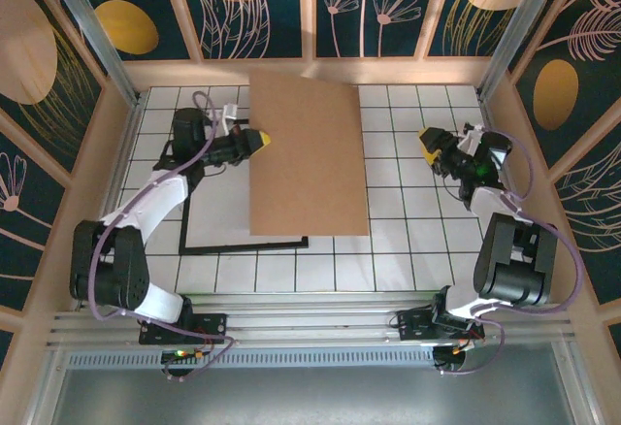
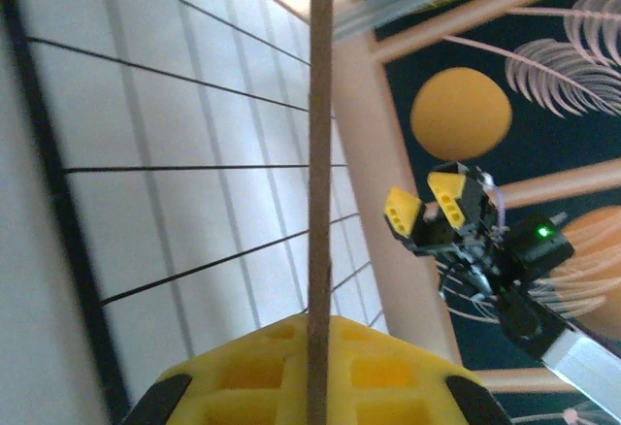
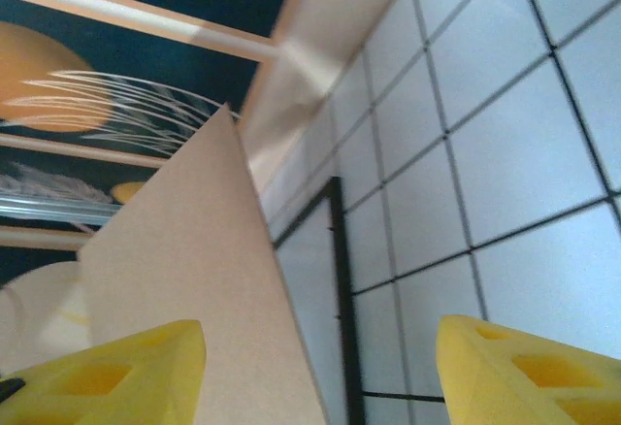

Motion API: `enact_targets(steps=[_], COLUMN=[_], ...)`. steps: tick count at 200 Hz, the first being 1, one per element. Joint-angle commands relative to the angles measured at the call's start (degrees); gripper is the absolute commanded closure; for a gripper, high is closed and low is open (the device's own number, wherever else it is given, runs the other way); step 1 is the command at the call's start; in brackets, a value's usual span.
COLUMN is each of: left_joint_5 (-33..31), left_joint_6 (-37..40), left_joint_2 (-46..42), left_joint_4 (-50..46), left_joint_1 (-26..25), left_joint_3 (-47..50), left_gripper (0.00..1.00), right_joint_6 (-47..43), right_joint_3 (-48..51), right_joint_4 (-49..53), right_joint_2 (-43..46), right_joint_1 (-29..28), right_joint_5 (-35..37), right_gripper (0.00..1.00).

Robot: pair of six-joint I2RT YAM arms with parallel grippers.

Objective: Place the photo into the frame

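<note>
A plain brown backing board (image 1: pixel 309 153) hangs tilted over the table, its left edge pinched in my left gripper (image 1: pixel 260 140), which is shut on it. In the left wrist view the board's thin edge (image 2: pixel 319 153) runs straight up between the yellow fingers (image 2: pixel 388 376). Under it lies the black frame (image 1: pixel 243 245) with a pale inside, its thin rail (image 3: pixel 340 279) showing beside the board (image 3: pixel 184 279). My right gripper (image 1: pixel 430 144) stands open to the right of the board, off it, with nothing between its fingers (image 3: pixel 524 367). The photo is hidden.
Wooden walls with dark floral panels close in the white tiled table (image 1: pixel 417 241) on three sides. Bare tiles lie to the right of the board and along the near edge. The right gripper (image 2: pixel 427 202) shows across the table in the left wrist view.
</note>
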State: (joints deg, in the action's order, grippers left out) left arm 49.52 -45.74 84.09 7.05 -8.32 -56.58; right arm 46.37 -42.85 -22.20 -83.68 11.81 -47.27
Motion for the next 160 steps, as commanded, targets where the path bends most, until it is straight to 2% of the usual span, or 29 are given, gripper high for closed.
enact_targets(steps=[1,29,57,100,160], left_joint_5=[5.24,6.29,3.57,1.94,1.03], left_joint_6=[5.25,14.22,23.78,28.8,33.25], left_joint_2=[-4.75,-4.54,-1.74,3.31,10.29], left_joint_4=[-9.51,-23.43,-36.25,-40.16,-44.33], left_joint_1=[6.3,12.16,16.06,20.65,21.36], left_joint_3=[0.51,-3.3,-9.15,-12.38,-20.07], left_gripper=[1.0,1.0,1.0,1.0,1.0], right_joint_6=[-9.93,-10.07,-9.04,-8.11,-5.22], right_joint_3=[-2.49,-2.6,-1.59,-0.04,1.27], right_joint_4=[9.08,7.92,4.85,2.27,-1.77], right_joint_2=[2.06,0.79,-0.22,-2.29,-4.19], right_joint_1=[-2.18,-4.36,-5.69,-5.77,-5.93], right_joint_5=[6.21,5.72,4.04,1.8,-0.35], right_gripper=[0.35,0.36,0.37,0.39,0.41])
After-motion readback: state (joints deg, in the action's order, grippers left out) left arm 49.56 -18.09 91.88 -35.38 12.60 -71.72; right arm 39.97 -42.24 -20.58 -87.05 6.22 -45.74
